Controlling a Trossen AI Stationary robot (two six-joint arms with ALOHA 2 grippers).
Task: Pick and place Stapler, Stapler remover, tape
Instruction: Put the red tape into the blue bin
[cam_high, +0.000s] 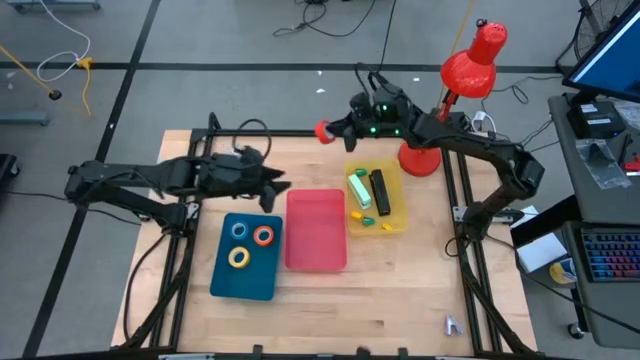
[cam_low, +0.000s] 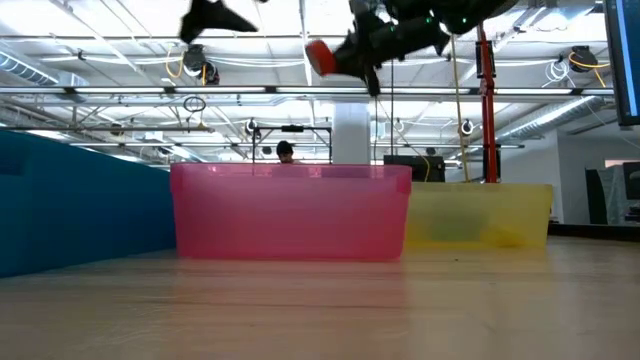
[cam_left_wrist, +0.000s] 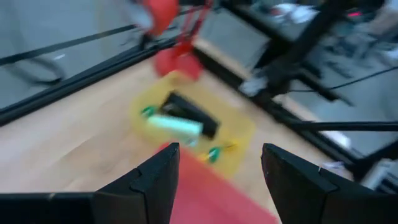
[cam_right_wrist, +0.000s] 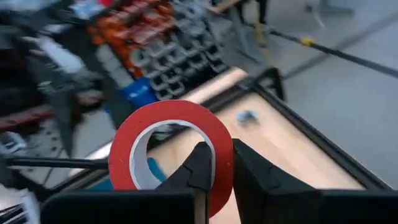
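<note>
- Red tape (cam_right_wrist: 166, 148) fills the right wrist view, its ring pinched by the rim in the right pincer (cam_right_wrist: 216, 163), which is clamped on it and carried high above the tabletop's (cam_high: 400, 290) far edge, likely for transfer.
- Blue tray (cam_high: 245, 257) holds the blue, orange and yellow rolls, so red probably belongs there.
- Left pincer (cam_left_wrist: 214, 180) moves quickly, spread apart and empty, over the pink tray (cam_high: 316, 230).
- Yellow tray (cam_high: 393, 205) keeps the stapler items.

Red tape roll (cam_right_wrist: 169, 149); blue tray (cam_high: 222, 283), pink tray (cam_high: 316, 230), yellow tray (cam_high: 398, 205), red lamp (cam_high: 474, 60).
</note>
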